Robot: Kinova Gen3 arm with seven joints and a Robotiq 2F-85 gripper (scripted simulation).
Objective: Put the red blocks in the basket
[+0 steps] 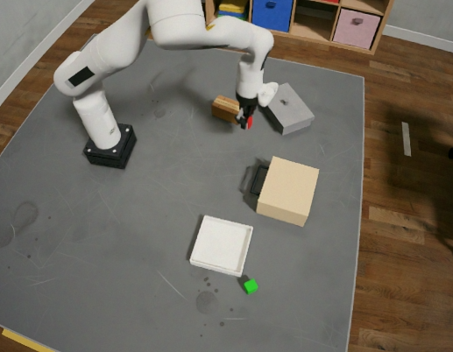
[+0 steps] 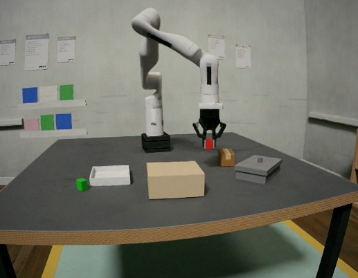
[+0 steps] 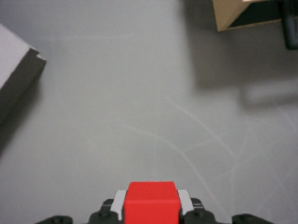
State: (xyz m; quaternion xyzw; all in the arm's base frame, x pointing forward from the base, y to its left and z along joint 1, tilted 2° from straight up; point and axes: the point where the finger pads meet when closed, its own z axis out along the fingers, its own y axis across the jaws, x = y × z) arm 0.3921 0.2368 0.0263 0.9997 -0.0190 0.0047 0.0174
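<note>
My gripper is shut on a red block and holds it above the table, near the brown carton. The white basket shows no block inside. The light wooden cabinet has a black handle on its robot-facing side; I cannot tell whether its drawer is fully shut. The grey metal box bears its knobbed lid; whether it is all the way down is unclear. Their insides are hidden.
A brown taped carton stands beside the gripper in the top view, near the metal box. A green block lies outside the basket, near its corner. The cabinet stands between the metal box and the basket.
</note>
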